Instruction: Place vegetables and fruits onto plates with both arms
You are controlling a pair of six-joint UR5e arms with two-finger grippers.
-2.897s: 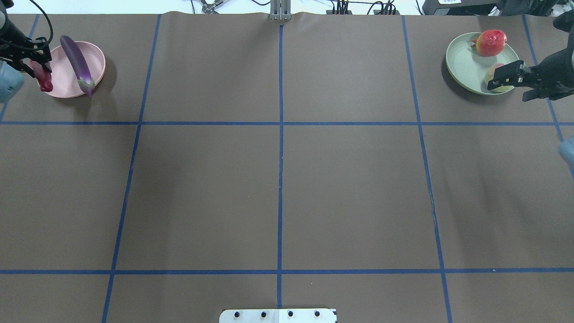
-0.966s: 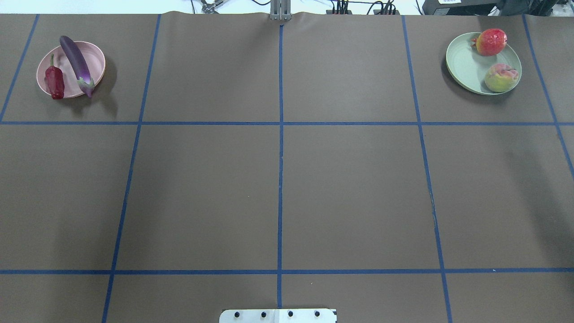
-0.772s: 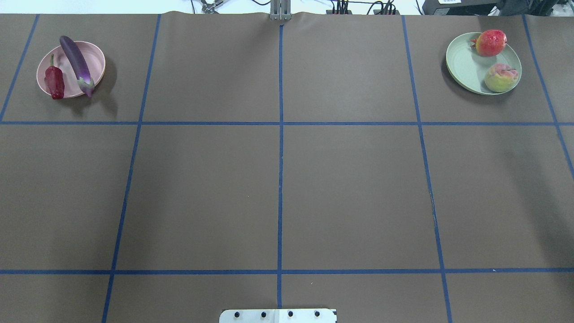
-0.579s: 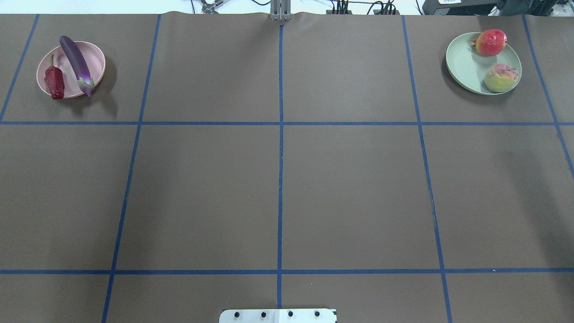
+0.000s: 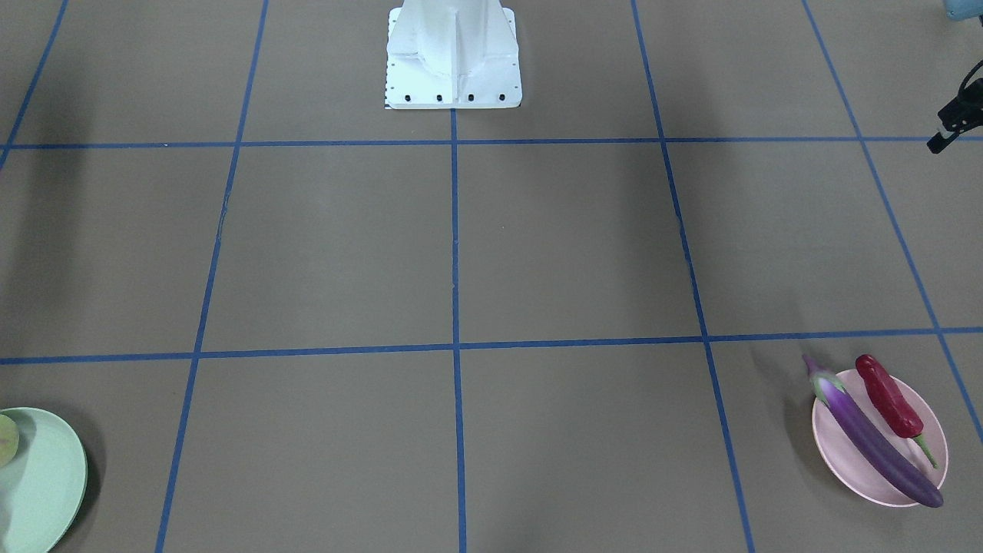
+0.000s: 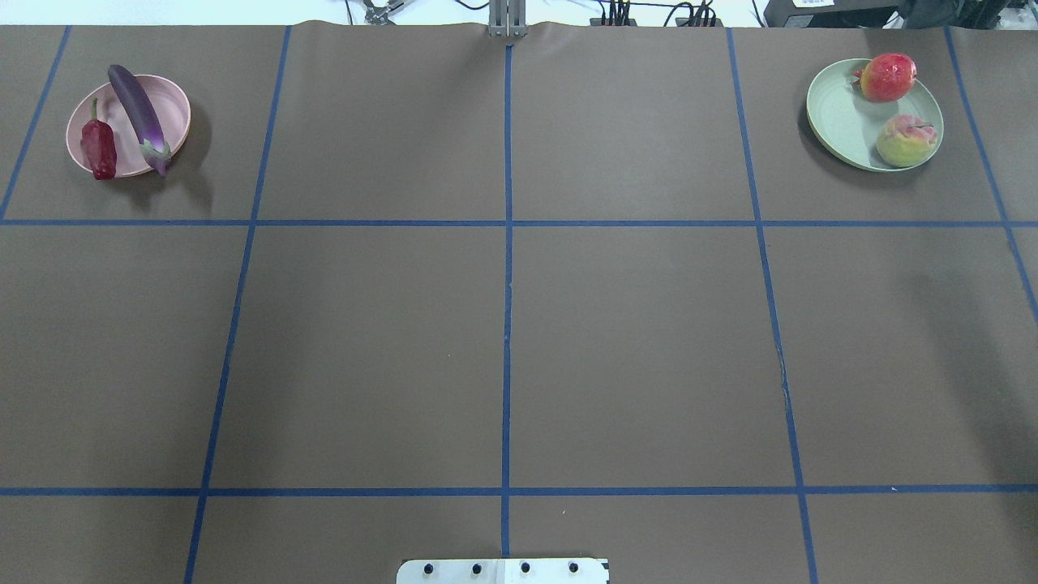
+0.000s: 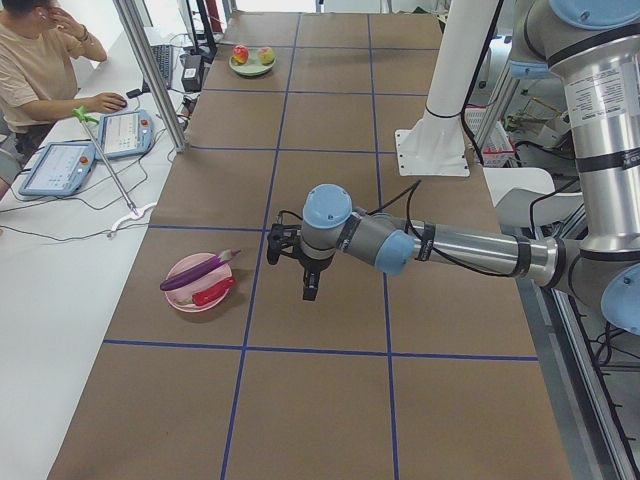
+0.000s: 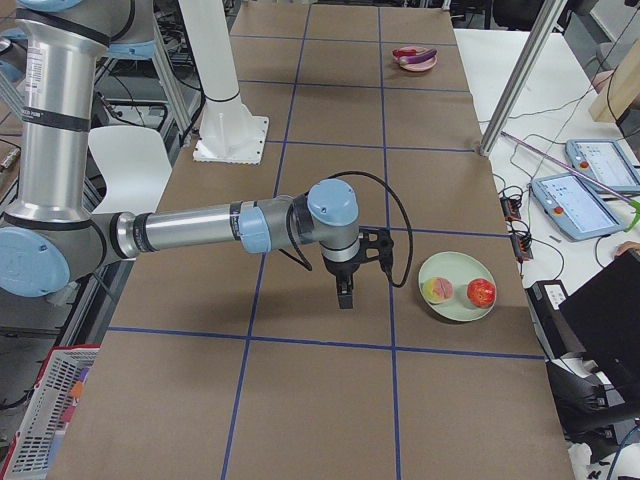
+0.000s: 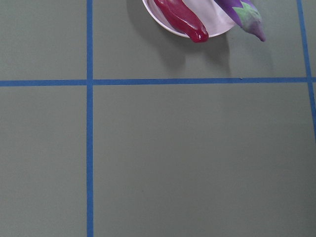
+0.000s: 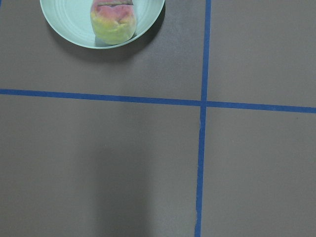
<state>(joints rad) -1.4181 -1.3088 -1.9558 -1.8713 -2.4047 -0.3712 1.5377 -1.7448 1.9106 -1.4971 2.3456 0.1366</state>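
- The left claw (image 7: 309, 288) hangs in the air away from the pink plate (image 6: 172, 96), on the side nearer the robot, and touches nothing. Only the side view shows it whole, and its fingers are wide apart.
- The right claw (image 8: 345, 297) hangs the same way, back from the green plate (image 6: 839, 122). It too shows only from the side, and its fingers are wide apart too.
- About three seconds ago the left claw was at the left rim of the pink plate with the chili (image 6: 99, 148) in its grip. The right claw was then open, well above the table.
- The left claw has since let go, and both have drawn back out of the overhead view.
- The chili now lies free on the left part of the pink plate, at the far left of the table (image 6: 507, 324), with its tip poking over the near rim.
- The eggplant (image 6: 138, 113) lies just right of the chili, slanting across the same plate, and its capped end overhangs the near rim.
- On the green plate at the far right, the peach sits at the near right edge. The pomegranate (image 6: 888, 77) sits at the far edge, apart from the peach.
- Nothing on either plate has shifted in the last second.
- All four foods rest on plates and none is left on the table, so the task looks finished. The arms are standing still.
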